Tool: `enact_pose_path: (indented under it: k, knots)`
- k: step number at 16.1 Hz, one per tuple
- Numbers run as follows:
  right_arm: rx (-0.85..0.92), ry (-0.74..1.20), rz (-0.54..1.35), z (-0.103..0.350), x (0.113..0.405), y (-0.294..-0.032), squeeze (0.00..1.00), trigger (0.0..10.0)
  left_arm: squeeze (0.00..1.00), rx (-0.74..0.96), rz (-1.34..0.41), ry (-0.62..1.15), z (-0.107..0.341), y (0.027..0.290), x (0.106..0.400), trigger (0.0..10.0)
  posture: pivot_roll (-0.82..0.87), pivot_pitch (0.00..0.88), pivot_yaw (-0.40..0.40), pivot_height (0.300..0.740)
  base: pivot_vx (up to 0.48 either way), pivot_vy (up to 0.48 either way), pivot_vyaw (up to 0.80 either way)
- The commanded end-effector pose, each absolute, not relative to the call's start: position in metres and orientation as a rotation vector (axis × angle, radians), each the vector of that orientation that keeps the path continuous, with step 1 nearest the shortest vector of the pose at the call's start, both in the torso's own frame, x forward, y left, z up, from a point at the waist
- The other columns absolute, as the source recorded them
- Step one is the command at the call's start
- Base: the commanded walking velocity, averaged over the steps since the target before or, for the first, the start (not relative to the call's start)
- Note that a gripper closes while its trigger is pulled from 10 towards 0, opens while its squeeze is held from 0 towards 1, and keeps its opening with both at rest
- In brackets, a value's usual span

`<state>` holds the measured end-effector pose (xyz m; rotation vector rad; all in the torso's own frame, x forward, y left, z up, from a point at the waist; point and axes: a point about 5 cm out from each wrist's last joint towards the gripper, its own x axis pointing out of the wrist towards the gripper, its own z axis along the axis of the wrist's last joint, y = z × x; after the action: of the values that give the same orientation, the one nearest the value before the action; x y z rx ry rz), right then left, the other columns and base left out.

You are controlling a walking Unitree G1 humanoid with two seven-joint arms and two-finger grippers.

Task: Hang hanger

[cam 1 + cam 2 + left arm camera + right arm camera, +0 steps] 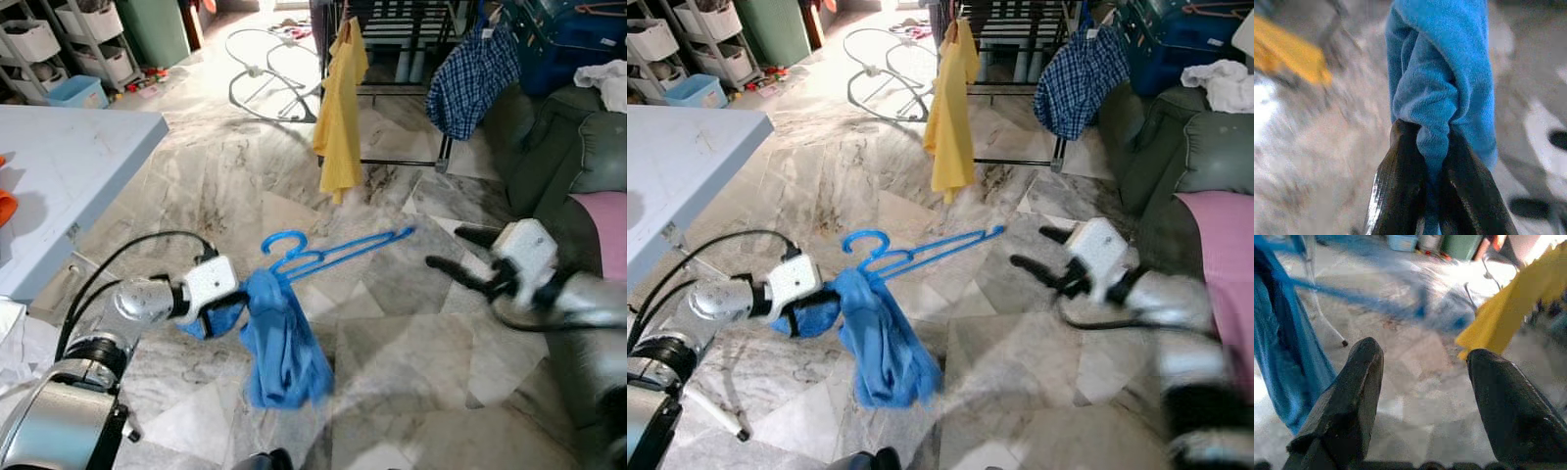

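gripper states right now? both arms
Left gripper: closed on the blue garment draped over the blue hanger.
Right gripper: open, holding nothing, apart from the hanger's far end.

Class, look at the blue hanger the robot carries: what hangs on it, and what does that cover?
A blue cloth is draped over the blue hanger and pinched in the left tool. The hook and one arm show; the cloth covers the hanger's other arm. The right tool is open, apart from it.

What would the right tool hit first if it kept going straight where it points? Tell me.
Probably the blue hanger's free end: the open right tool aims at it across bare floor, with the blue cloth behind. Depth is unclear.
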<state>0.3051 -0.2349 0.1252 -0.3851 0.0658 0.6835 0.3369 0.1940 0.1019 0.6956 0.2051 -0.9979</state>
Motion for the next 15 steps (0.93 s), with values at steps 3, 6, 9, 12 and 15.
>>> enact_pose_path:
  k: [3, 6, 9, 12, 15]
  knots:
    - [-0.316, 0.12, 0.648, 0.1, 0.3, -0.214, 1.0, 10.0, 0.0, 0.688, -0.986, 0.003, 0.139, 0.181, 0.351, 0.0, -0.22, 0.115, 0.108, 0.74, 0.0, 0.0, 0.0]
    - [-0.159, 0.161, 0.513, 0.082, 0.304, -0.197, 1.0, 10.0, 0.0, 0.636, -0.965, -0.093, 0.155, 0.173, 0.356, 0.0, -0.21, 0.112, 0.108, 0.74, 0.0, 0.0, 0.0]
    - [0.073, 0.199, 0.268, 0.076, 0.324, -0.19, 0.0, 10.0, 0.0, 0.616, -1.037, -0.169, 0.165, 0.16, 0.353, 0.0, -0.2, 0.111, 0.104, 0.74, 0.0, 0.0, 0.0]
    - [0.279, 0.153, 0.313, 0.077, 0.327, -0.176, 0.21, 10.0, 0.0, 0.604, -1.094, -0.237, 0.175, 0.145, 0.349, 0.0, -0.19, 0.11, 0.102, 0.74, 0.0, 0.0, 0.0]
    - [0.351, 0.129, 0.469, 0.09, 0.327, -0.148, 1.0, 10.0, 0.0, 0.617, -1.128, -0.252, 0.173, 0.135, 0.345, 0.0, -0.19, 0.108, 0.102, 0.74, 0.0, 0.0, 0.0]
